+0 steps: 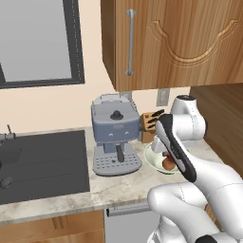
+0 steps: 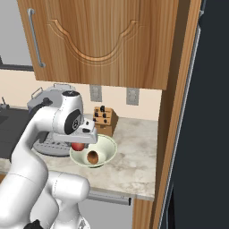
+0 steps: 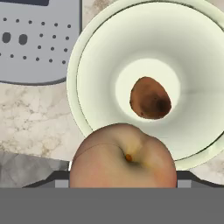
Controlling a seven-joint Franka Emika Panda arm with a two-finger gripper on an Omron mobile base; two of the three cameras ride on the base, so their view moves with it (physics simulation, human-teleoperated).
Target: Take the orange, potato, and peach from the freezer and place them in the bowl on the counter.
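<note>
**Hand view: peach held over the bowl, potato already inside**

Hand view looks straight down along the pincer (image 3: 124,186), which grips the peach (image 3: 124,157); the fruit fills the space between its tips and leaves them showing on either side. Just beyond the peach lies the bowl (image 3: 87,57), its near rim directly under the fruit, and the potato (image 3: 150,98) rests at the bowl's centre, ahead of the pincer. In the right base view the peach (image 2: 78,146) shows red under the hand, at the bowl's (image 2: 109,150) rim on the espresso machine's (image 2: 40,105) side.

Judged from this, 1 item is placed, 1 is being delivered, and I see no orange here. To do the release well, the pincer should shift forward toward the bowl's middle so the peach clears the rim, then lower before letting go, so it neither bounces out onto the tabletop (image 2: 134,165) nor knocks the potato.
</note>
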